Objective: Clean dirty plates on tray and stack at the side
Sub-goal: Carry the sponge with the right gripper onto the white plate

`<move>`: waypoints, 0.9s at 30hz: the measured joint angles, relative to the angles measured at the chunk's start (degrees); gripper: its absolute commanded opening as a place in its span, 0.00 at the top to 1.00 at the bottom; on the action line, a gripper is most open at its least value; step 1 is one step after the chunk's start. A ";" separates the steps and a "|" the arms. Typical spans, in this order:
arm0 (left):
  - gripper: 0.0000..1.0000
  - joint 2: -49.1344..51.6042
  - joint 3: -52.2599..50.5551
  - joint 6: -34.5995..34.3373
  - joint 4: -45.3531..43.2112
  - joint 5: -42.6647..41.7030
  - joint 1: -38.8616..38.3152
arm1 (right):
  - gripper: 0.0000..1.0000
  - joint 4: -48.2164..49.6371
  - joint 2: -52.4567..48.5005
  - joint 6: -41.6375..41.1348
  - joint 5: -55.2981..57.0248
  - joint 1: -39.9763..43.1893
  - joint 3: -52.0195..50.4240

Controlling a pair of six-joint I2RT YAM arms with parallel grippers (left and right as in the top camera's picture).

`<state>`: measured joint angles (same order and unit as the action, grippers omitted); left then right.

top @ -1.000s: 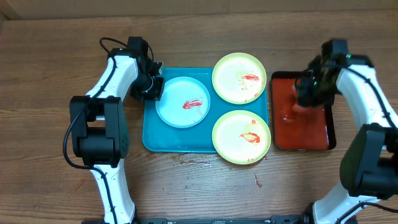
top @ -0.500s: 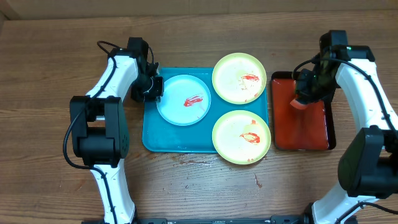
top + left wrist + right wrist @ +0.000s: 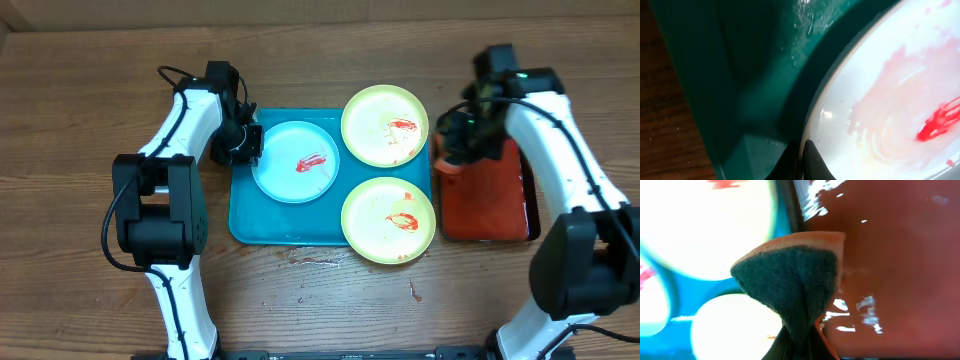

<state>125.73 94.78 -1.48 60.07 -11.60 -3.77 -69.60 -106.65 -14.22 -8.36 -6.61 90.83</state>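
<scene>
The turquoise tray [image 3: 262,222] holds a light blue plate [image 3: 294,162] with a red smear. Two pale yellow-green plates [image 3: 385,124] [image 3: 388,220] with red smears lie on its right side. My left gripper [image 3: 248,142] is shut on the blue plate's left rim [image 3: 815,120]; the fingertips [image 3: 812,162] pinch the edge. My right gripper [image 3: 458,150] is shut on an orange sponge with a dark scrub side [image 3: 795,287], held above the left edge of the red tray [image 3: 490,205], beside the yellow-green plates.
The smaller red tray [image 3: 890,255] looks wet and lies right of the turquoise one. Small red specks mark the wooden table [image 3: 330,290] in front of the trays.
My right gripper has lifted the sponge off the red tray and moved it left toward the plates. The left gripper has stayed on the blue plate's rim.
</scene>
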 measured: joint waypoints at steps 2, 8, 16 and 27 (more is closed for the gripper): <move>0.96 0.00 0.00 0.24 0.74 0.00 0.04 | 0.96 1.22 0.00 -0.17 -0.48 -3.96 2.03; 0.96 0.00 0.00 0.39 1.92 0.00 0.04 | 0.96 6.80 -0.02 -3.06 -1.79 -15.50 7.17; 0.96 0.00 0.00 0.42 1.95 -0.02 0.04 | 0.96 10.62 -5.90 -5.84 -3.98 -22.97 14.38; 0.96 0.00 0.00 0.39 2.03 -0.04 0.00 | 0.96 15.32 -21.44 -8.90 -1.22 -28.00 15.15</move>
<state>125.73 94.78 -1.08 62.11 -11.64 -3.77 -54.28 -128.09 -23.11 -9.58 -34.61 105.97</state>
